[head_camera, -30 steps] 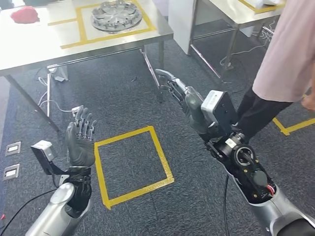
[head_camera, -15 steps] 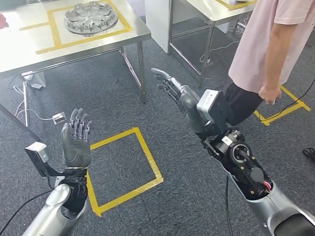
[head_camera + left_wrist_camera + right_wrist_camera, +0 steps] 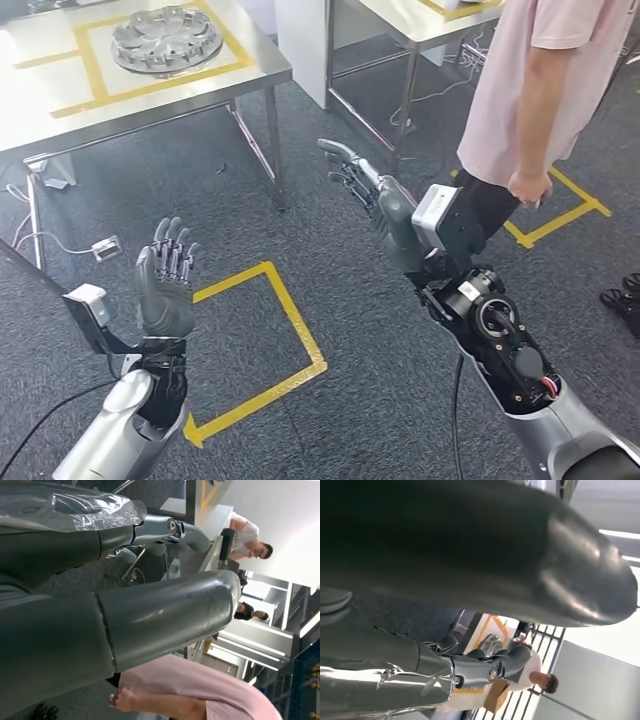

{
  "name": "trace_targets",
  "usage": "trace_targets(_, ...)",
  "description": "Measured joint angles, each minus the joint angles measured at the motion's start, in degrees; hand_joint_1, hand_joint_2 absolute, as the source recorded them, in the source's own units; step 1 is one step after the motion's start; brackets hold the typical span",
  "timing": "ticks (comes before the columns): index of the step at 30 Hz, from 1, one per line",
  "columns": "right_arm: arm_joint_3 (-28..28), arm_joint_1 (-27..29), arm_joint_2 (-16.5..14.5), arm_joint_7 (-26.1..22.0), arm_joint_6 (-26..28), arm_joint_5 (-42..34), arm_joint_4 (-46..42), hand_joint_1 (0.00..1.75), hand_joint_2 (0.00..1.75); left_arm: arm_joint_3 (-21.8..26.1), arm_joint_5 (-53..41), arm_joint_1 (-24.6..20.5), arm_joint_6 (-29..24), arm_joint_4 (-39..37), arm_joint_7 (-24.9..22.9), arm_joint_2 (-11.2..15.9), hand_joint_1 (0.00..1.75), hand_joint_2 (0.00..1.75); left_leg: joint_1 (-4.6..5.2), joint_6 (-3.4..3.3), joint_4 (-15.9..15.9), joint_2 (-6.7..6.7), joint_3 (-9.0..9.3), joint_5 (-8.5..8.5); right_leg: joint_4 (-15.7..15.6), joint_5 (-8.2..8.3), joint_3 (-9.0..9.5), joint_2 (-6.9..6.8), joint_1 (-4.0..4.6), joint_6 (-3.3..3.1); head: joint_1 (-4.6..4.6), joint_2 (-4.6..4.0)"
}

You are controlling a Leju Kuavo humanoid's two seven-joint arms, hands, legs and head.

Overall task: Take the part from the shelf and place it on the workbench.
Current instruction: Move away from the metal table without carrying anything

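**Two empty hands, part already on the table**

Two robot hands are raised over grey carpet, and both hold nothing. The left hand (image 3: 164, 282) is upright with its fingers apart. The right hand (image 3: 361, 180) reaches forward, its fingers spread and loosely extended. On the floor between them is a square of yellow tape (image 3: 260, 340). Farther off, a round silver part (image 3: 167, 40) lies inside a yellow outline on a steel table (image 3: 249, 78). A person in pink (image 3: 528, 90) stands to the right. The placing looks finished; nothing seems left to carry.
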State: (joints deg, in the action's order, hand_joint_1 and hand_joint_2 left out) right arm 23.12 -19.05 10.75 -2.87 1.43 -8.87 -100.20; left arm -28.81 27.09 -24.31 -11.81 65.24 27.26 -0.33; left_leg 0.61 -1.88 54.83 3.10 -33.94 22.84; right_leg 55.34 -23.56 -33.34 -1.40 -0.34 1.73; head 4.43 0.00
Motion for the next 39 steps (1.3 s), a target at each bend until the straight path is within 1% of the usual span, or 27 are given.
trace_targets(2, 0.0, 0.0, 0.0, -0.1, 0.1, 0.0, 0.0, 0.0, 0.0, 0.0, 0.0, 0.0, 0.0, 0.0, 0.0, 0.0, 0.0, 0.0, 0.05, 0.51, 0.2, 0.26, 0.08, 0.29, -0.4, 0.3, 0.16, 0.87, -0.33, -0.57, -0.21, 0.0)
trace_targets(3, 0.0, 0.0, 0.0, -0.2, 0.2, 0.0, 0.0, 0.0, 0.0, 0.0, 0.0, -0.1, 0.1, 0.0, 0.1, 0.0, 0.0, 0.0, 0.01, 0.85, 1.1, -0.24, -0.29, 1.06, -0.6, 0.49, 0.31, 1.18, -0.57, -0.86, -0.42, 0.0)
trace_targets(4, 0.0, 0.0, 0.0, -0.3, 0.3, 0.0, 0.0, 0.0, 0.0, 0.0, 0.0, -0.1, 0.2, 0.0, 0.1, 0.0, 0.0, 0.0, -0.08, 1.23, 3.4, -1.01, -1.27, 2.47, -0.9, 0.68, 0.45, 1.49, -0.84, -1.11, -0.67, 0.0)
trace_targets(6, 0.1, 0.0, 0.0, -0.4, 0.5, 0.0, 0.1, 0.0, 0.0, 0.0, 0.0, 0.0, 0.5, -0.1, 0.2, 0.1, 0.0, 0.0, -0.49, 1.87, 11.1, -2.44, -4.99, 6.33, -1.0, 0.83, 0.34, 2.13, -1.03, -1.32, -1.16, 0.0)
trace_targets(7, 0.1, 0.1, 0.0, -0.5, 0.7, 0.0, 0.1, 0.0, 0.0, 0.0, 0.1, 0.1, 0.7, -0.3, 0.3, 0.1, 0.0, 0.0, -0.68, 2.09, 14.9, -2.65, -6.87, 7.74, -0.9, 0.84, 0.24, 2.55, -1.09, -1.33, -1.26, 0.0)
trace_targets(8, 0.1, 0.2, 0.0, -0.5, 0.8, 0.0, 0.2, 0.0, 0.0, 0.0, 0.1, 0.2, 0.9, -0.4, 0.4, 0.1, 0.0, 0.0, -0.85, 2.24, 17.1, -2.7, -7.98, 8.14, -0.9, 0.86, 0.18, 2.99, -1.15, -1.3, -1.31, 0.0)
trace_targets(9, 0.1, 0.3, 0.0, -0.5, 1.0, 0.0, 0.2, 0.0, 0.0, 0.0, 0.2, 0.2, 1.2, -0.5, 0.5, 0.1, 0.0, 0.0, -1.02, 2.33, 16.9, -2.72, -7.95, 7.43, -0.9, 0.87, 0.15, 3.48, -1.23, -1.27, -1.35, 0.0)
trace_targets(10, 0.1, 0.4, 0.0, -0.5, 1.2, 0.0, 0.3, 0.0, 0.0, 0.0, 0.2, 0.2, 1.5, -0.7, 0.7, 0.0, 0.0, 0.0, -1.2, 2.37, 14.2, -2.82, -6.64, 5.67, -0.8, 0.87, 0.15, 3.99, -1.35, -1.14, -1.39, 0.0)
trace_targets(12, 0.1, 0.5, 0.0, -0.6, 1.5, 0.1, 0.3, 0.0, 0.0, 0.0, 0.2, 0.0, 2.1, -0.9, 1.0, 0.0, 0.0, 0.0, -1.56, 2.4, 5.5, -3.96, -2.34, 1.79, -0.7, 0.81, 0.08, 5.02, -1.51, -0.62, -1.49, 0.0)
trace_targets(13, 0.1, 0.6, 0.0, -0.6, 1.8, 0.1, 0.2, 0.0, 0.0, 0.0, 0.2, -0.1, 2.4, -1.1, 1.1, -0.1, 0.0, 0.0, -1.64, 2.29, 2.2, -4.46, -0.76, 0.64, -0.6, 0.79, -0.02, 5.47, -1.51, -0.22, -1.49, 0.0)
trace_targets(14, 0.0, 0.6, 0.0, -0.6, 2.0, 0.2, 0.2, 0.0, 0.0, 0.0, 0.2, -0.1, 2.6, -1.3, 1.2, -0.1, 0.0, 0.0, -1.59, 2.1, 0.6, -4.8, 0.04, 0.26, -0.6, 0.8, -0.14, 5.85, -1.5, 0.18, -1.45, 0.0)
trace_targets(16, 0.0, 0.9, 0.0, -0.2, 2.5, 0.4, 0.2, 0.0, 0.0, -0.2, 0.1, -0.1, 3.1, -1.6, 1.4, -0.3, 0.0, 0.0, -1.32, 1.33, 0.2, -4.32, 0.14, 0.35, -0.9, 0.94, -0.22, 6.48, -1.6, 1.06, -1.36, 0.0)
trace_targets(18, 0.0, 1.3, 0.1, 0.2, 2.9, 0.4, 0.0, 0.0, 0.0, -0.4, 0.0, -0.1, 3.5, -1.9, 1.6, -0.7, 0.0, 0.0, -1.29, 0.42, -0.1, -3.62, 0.38, 0.2, -0.2, 0.31, -0.5, 5.72, -1.71, 1.72, -1.23, 0.0)
trace_targets(20, 0.0, 1.5, 0.3, 0.6, 3.2, 0.4, -0.2, 0.0, 0.0, -0.6, -0.3, -0.1, 3.6, -2.1, 1.6, -1.1, 0.0, 0.0, -1.26, -0.3, -0.5, -2.89, 0.58, 0.07, 4.9, -2.65, -2.72, 3.54, -1.48, 1.98, -0.62, 0.0)
trace_targets(22, 0.0, 1.9, 0.4, 0.9, 3.5, 0.4, -0.3, 0.0, 0.0, -0.9, -0.3, 0.3, 3.7, -2.4, 1.4, -1.2, 0.0, 0.0, -0.91, -0.68, -0.5, -2.15, 0.61, 0.16, 13.2, -6.45, -6.59, 2.26, -1.28, 2.07, 0.01, 0.0)
trace_targets(23, 0.0, 2.2, 0.4, 1.1, 3.6, 0.4, -0.3, 0.0, 0.0, -1.0, -0.4, 0.5, 3.7, -2.5, 1.3, -1.2, 0.0, 0.0, -0.7, -0.8, -0.5, -1.75, 0.62, 0.22, 16.0, -7.28, -7.91, 2.13, -1.23, 2.01, 0.18, 0.0)
trace_targets(24, 0.1, 2.4, 0.4, 1.3, 3.7, 0.4, -0.3, 0.0, 0.0, -1.1, -0.4, 0.7, 3.7, -2.7, 1.2, -1.2, 0.0, 0.0, -0.5, -0.89, -0.4, -1.34, 0.65, 0.29, 16.6, -6.98, -8.17, 2.05, -1.17, 1.85, 0.28, 0.0)
trace_targets(25, 0.1, 2.6, 0.5, 1.4, 3.9, 0.4, -0.4, 0.0, 0.0, -1.2, -0.4, 0.9, 3.7, -2.8, 1.2, -1.3, 0.0, 0.0, -0.31, -0.96, -0.4, -0.97, 0.72, 0.37, 14.7, -5.59, -7.21, 1.9, -1.02, 1.56, 0.41, 0.0)
trace_targets(27, 0.1, 2.7, 0.5, 1.7, 4.3, 0.4, -0.8, 0.0, 0.0, -1.4, -0.4, 0.9, 3.9, -3.1, 1.1, -1.4, 0.0, 0.0, 0.04, -0.98, -0.3, -0.29, 0.94, 0.55, 6.5, -1.76, -3.04, 0.52, -0.38, 0.52, 0.64, 0.0)
trace_targets(29, 0.1, 2.8, 0.5, 1.8, 4.6, 0.4, -1.2, 0.0, 0.0, -1.6, -0.3, 0.9, 4.1, -3.4, 1.2, -1.5, 0.0, 0.0, 0.38, -0.78, -0.2, 0.3, 1.04, 0.72, 0.7, 0.23, -0.18, -0.72, 0.3, -0.21, 0.54, 0.0)
trace_targets(30, 0.1, 2.8, 0.5, 1.9, 4.7, 0.4, -1.4, 0.0, 0.0, -1.7, -0.3, 0.9, 4.2, -3.6, 1.2, -1.5, 0.0, 0.0, 0.47, -0.61, -0.2, 0.65, 1.04, 0.76, -0.2, 0.32, 0.17, -0.77, 0.49, -0.32, 0.47, 0.0)
trace_targets(32, 0.1, 2.9, 0.5, 2.0, 4.7, 0.4, -1.6, 0.0, 0.0, -1.7, -0.3, 1.0, 4.2, -3.8, 1.3, -1.5, 0.0, 0.0, 0.55, -0.17, -0.2, 1.19, 1.07, 0.89, -0.7, 0.52, 0.28, 0.27, 0.26, -0.35, 0.34, 0.0)
trace_targets(34, 0.2, 2.9, 0.5, 2.0, 4.7, 0.4, -1.8, 0.0, 0.0, -1.8, -0.4, 0.9, 4.2, -3.9, 1.5, -1.4, 0.0, 0.0, 0.4, 0.6, 1.9, -0.15, 0.32, 2.4, -1.2, 0.89, 0.57, 1.09, -0.28, -0.69, -0.07, 0.0)
trace_targets(36, 0.3, 2.7, 0.5, 2.0, 4.6, 0.4, -1.9, 0.0, 0.0, -1.8, -0.4, 1.1, 4.1, -4.0, 1.6, -1.2, 0.0, 0.0, -0.01, 1.41, 8.7, -2.23, -2.76, 6.06, -1.5, 1.14, 0.58, 1.78, -0.6, -0.99, -0.65, 0.0)
trace_targets(37, 0.4, 2.7, 0.5, 2.0, 4.6, 0.4, -1.9, 0.0, 0.0, -1.8, -0.4, 1.2, 4.1, -4.1, 1.6, -1.1, 0.0, 0.0, -0.22, 1.7, 13.0, -2.67, -4.85, 7.9, -1.5, 1.2, 0.46, 2.15, -0.66, -1.06, -0.86, 0.0)
trace_targets(38, 0.5, 2.7, 0.5, 2.0, 4.6, 0.4, -1.9, 0.0, 0.0, -1.8, -0.4, 1.4, 4.0, -4.2, 1.6, -1.0, 0.0, 0.0, -0.44, 1.95, 16.3, -2.78, -6.51, 8.95, -1.5, 1.23, 0.36, 2.58, -0.72, -1.07, -0.98, 0.0)
trace_targets(39, 0.5, 2.7, 0.5, 2.0, 4.5, 0.4, -1.9, 0.0, 0.0, -1.8, -0.4, 1.6, 3.8, -4.3, 1.5, -0.8, 0.0, 0.0, -0.67, 2.18, 17.5, -2.8, -7.23, 8.88, -1.4, 1.26, 0.29, 3.03, -0.81, -1.06, -1.07, 0.0)
